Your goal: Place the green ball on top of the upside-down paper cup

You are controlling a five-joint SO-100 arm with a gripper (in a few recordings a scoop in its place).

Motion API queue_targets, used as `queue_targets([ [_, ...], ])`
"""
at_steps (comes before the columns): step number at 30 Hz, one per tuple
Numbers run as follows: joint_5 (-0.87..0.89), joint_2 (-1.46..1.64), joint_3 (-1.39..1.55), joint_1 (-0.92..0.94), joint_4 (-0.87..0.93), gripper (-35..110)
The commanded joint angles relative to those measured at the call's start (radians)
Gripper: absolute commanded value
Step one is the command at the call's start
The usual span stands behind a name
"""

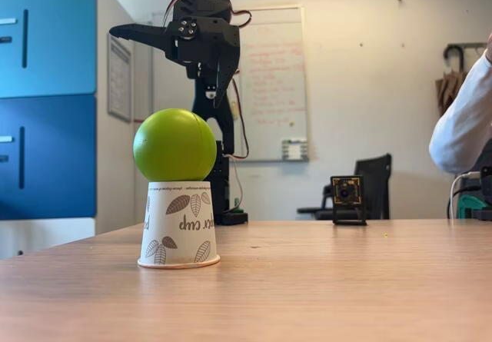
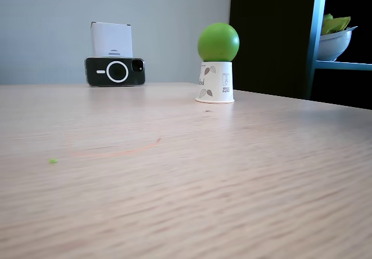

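The green ball (image 1: 174, 144) sits on top of the upside-down paper cup (image 1: 178, 224), which stands rim-down on the wooden counter (image 1: 323, 288). The black arm's hand (image 1: 142, 33) is raised above and behind the ball, well apart from it, fingers spread and empty. A phone (image 2: 115, 71) leans behind.

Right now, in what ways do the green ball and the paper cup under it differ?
The green ball is a plain lime-green sphere; the paper cup is white, tapered, with brown leaf prints and lettering. The ball rests on the cup's upturned base, whereas the cup stands rim-down on the wooden table. The ball looks wider than the base that carries it. Both are small, and nothing grips either.
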Motion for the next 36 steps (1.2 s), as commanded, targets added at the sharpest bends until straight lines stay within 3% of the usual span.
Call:
queue_targets([
  [1,0.005,0.126,0.028,0.018,0.063,80],
  [18,0.006,0.699,0.630,0.057,0.028,20],
  [25,0.005,0.913,0.962,0.060,-0.121,0],
  [36,0.005,1.126,1.417,0.055,-0.430,0],
])
